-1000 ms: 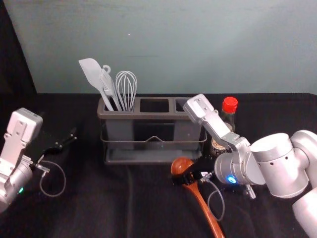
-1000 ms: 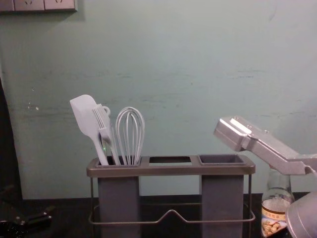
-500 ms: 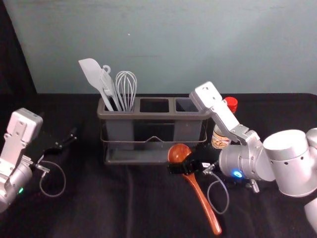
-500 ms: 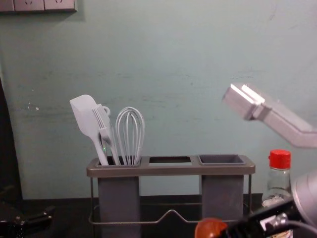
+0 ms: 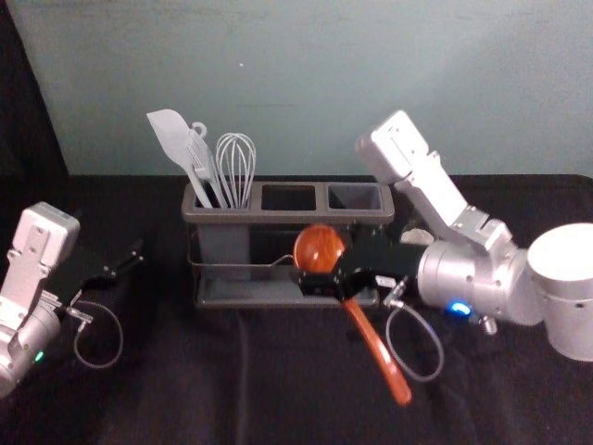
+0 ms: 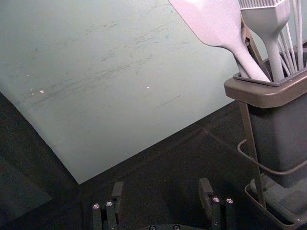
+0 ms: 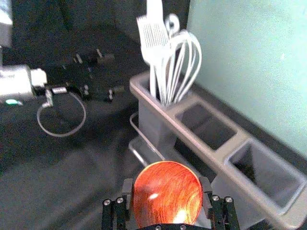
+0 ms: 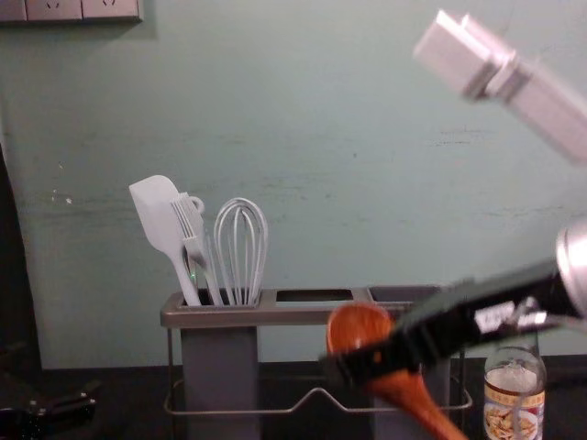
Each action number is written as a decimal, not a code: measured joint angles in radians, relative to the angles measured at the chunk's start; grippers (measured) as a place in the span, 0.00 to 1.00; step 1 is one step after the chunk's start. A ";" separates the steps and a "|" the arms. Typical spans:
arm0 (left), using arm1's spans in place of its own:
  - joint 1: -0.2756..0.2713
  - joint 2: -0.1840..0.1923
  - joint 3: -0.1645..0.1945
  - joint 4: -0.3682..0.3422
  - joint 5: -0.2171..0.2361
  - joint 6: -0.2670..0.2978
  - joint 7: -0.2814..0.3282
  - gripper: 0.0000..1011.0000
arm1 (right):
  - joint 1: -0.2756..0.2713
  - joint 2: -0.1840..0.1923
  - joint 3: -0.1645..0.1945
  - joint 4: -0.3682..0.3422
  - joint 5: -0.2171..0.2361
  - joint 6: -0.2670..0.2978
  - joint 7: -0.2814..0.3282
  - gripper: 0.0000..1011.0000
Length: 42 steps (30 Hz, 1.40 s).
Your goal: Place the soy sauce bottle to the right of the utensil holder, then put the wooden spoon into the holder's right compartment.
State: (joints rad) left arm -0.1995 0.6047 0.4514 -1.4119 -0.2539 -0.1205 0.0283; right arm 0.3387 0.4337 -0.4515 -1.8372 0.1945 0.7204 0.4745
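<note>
My right gripper (image 5: 326, 284) is shut on the wooden spoon (image 5: 318, 247), near its bowl, in front of the holder's right half; the handle slants down toward the right. In the right wrist view, the spoon's bowl (image 7: 167, 196) sits at my right gripper (image 7: 167, 190). The utensil holder (image 5: 287, 217) stands upright, and its right compartment (image 5: 355, 196) holds nothing. To the holder's right, the soy sauce bottle (image 8: 514, 403) stands upright, partly behind the right arm. My left gripper (image 5: 130, 261) is parked at the left; its wrist view shows the left gripper (image 6: 160, 191) open.
A white spatula (image 5: 172, 139), a brush and a whisk (image 5: 236, 167) stand in the holder's left compartment. A wall rises behind the black-covered table (image 5: 185, 389). The right arm reaches across from the right above the bottle.
My right gripper has risen with the spoon, shifting slightly left and lifting it off the table. The right arm has swung upward, and the bottle's cap is now hidden. The left arm stayed still.
</note>
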 joint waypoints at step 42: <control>0.000 0.000 0.000 0.000 0.000 0.000 0.000 1.00 | 0.111 -0.032 0.062 0.014 -0.116 -0.405 -0.131 0.83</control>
State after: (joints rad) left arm -0.1995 0.6047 0.4514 -1.4120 -0.2539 -0.1205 0.0283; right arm 0.4498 0.4019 -0.3893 -1.8232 0.0789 0.3157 0.3438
